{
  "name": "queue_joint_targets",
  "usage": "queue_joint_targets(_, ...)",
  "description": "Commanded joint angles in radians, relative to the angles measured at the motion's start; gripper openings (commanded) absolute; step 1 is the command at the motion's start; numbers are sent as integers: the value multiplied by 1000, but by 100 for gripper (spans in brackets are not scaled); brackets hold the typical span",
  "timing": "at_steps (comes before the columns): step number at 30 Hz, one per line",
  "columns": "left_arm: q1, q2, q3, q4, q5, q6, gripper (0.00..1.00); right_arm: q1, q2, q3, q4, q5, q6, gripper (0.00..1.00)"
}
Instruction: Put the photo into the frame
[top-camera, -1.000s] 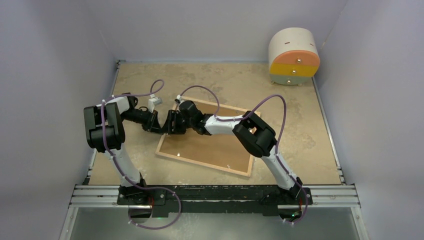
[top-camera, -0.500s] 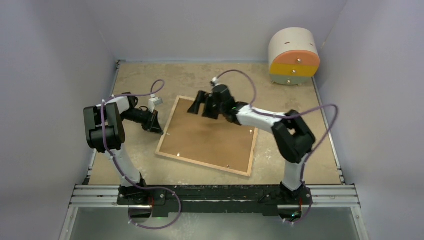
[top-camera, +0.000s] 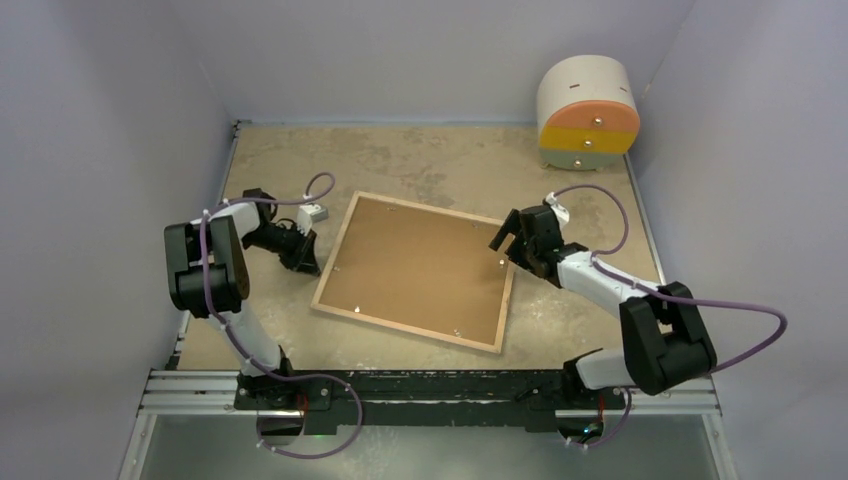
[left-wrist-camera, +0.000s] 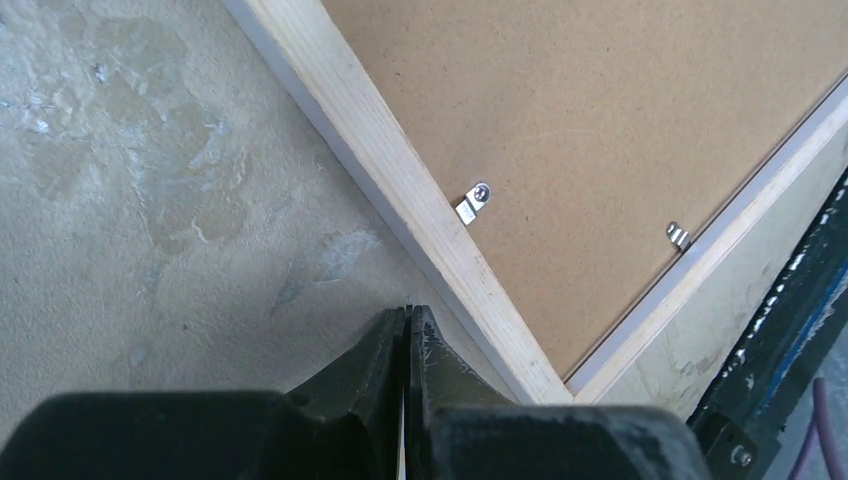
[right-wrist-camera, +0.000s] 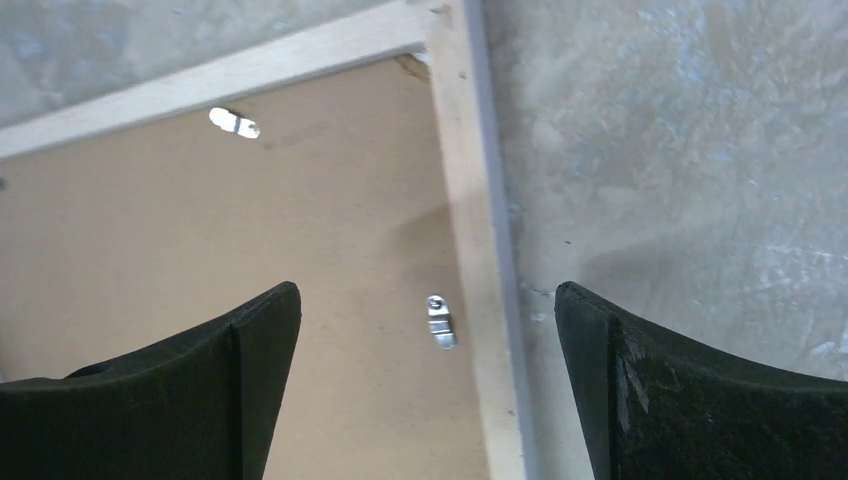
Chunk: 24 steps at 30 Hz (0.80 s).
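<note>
Where the sandy, mottled table (top-camera: 420, 160) is seen from above, the frame (top-camera: 337, 250) is found lying flat at its centre, light wood rear face up and turned slightly askew. A brown hardboard backing sheet (top-camera: 420, 265) is seated inside the wooden rails, and small metal clips (left-wrist-camera: 474, 203) are set along its edges. At 9 o'clock from the frame, the left gripper (left-wrist-camera: 408, 320) is held low with its jaws pressed together on nothing, the tips just outside the left rail; whether the wood is touched cannot be told. At 3 o'clock, the right gripper (right-wrist-camera: 428, 290) is poised over the right rail (right-wrist-camera: 463, 200) with its jaws spread wide and nothing between them. One finger is seen over the backing sheet and the other over bare table. A clip (right-wrist-camera: 439, 322) is visible between them. At 1 o'clock, well apart from the frame, a rounded cream drawer unit (top-camera: 588, 112) with orange and yellow fronts is set in the far corner.
</note>
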Motion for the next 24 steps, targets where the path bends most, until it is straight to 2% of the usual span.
queue_joint_targets(1,-37,-31,-65,63,-120,65,1,-11,21,-18,20,32,10,99)
queue_joint_targets(7,-126,-66,-124,92,-148,60,1,-10,132,23,93,-72,11,98)
queue_joint_targets(10,-173,-78,-140,92,-152,56,1,-2,224,99,163,-139,-36,95)
queue_joint_targets(18,-356,-151,-154,60,-108,19,1,139,624,580,63,-242,-93,94)
queue_joint_targets(24,-517,-181,-152,-10,-38,43,8,158,791,854,29,-331,-129,97)
